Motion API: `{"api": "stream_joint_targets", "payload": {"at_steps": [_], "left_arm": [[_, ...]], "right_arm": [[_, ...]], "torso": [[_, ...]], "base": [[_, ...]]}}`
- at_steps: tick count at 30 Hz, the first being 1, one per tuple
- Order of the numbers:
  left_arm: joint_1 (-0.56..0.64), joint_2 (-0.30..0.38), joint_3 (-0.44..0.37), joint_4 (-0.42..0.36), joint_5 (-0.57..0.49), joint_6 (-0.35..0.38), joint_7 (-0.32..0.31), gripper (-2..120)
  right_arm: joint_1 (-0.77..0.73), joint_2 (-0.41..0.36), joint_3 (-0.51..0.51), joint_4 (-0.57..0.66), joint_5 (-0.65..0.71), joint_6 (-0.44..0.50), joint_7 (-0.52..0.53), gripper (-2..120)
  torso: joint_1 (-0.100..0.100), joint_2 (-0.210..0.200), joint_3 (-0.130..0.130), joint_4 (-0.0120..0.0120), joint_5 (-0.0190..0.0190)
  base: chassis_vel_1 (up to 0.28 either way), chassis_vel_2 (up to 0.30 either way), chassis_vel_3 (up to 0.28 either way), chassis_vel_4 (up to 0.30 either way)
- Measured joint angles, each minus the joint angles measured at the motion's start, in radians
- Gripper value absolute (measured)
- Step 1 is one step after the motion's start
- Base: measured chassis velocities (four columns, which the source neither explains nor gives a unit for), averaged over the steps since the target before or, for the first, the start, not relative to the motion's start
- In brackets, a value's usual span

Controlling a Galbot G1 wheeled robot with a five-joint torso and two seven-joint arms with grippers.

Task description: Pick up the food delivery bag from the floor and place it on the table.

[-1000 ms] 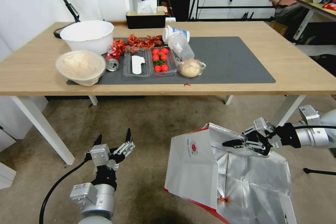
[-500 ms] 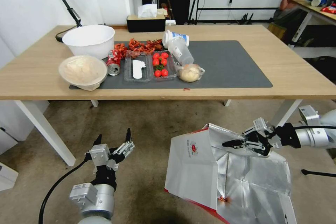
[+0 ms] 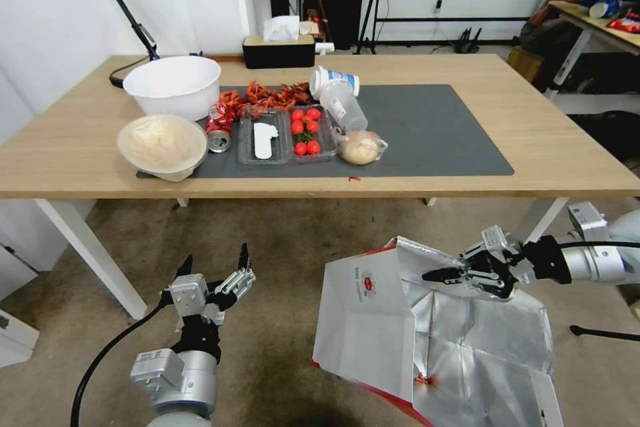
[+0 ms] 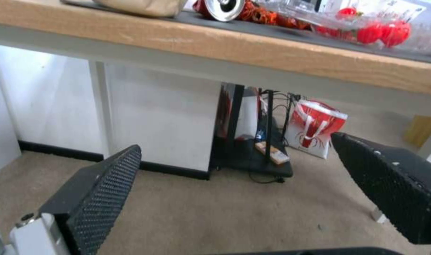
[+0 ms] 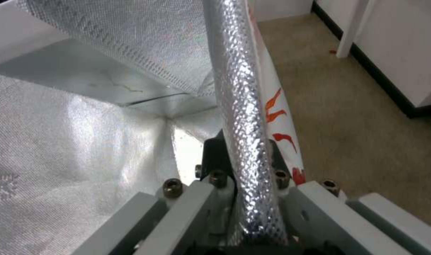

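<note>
Two black textured fingers (image 4: 102,184) of the left gripper (image 4: 243,191) spread wide above the floor (image 4: 215,216). Overhead, the table (image 4: 272,60) edge with a can (image 4: 222,7) and tomatoes (image 4: 380,32). Farther back, a red-and-white bag (image 4: 317,129) on the carpet.

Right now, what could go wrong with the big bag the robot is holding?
The right gripper pinches only the thin foil rim of the food delivery bag, so it might tear or slip. The open bag hangs lower than the table edge and could catch on it. The left gripper hangs open, not helping.
</note>
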Motion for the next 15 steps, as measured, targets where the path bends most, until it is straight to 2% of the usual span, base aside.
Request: {"api": "stream_joint_targets", "payload": {"at_steps": [15], "left_arm": [[-0.002, 0.002, -0.001, 0.001, -0.001, 0.000, 0.000, 100]], "right_arm": [[0.003, 0.000, -0.002, 0.001, -0.001, 0.000, 0.000, 0]], "torso": [[0.026, 0.063, 0.038, 0.0001, 0.0000]], "base": [[0.000, 0.000, 0.000, 0.000]]}}
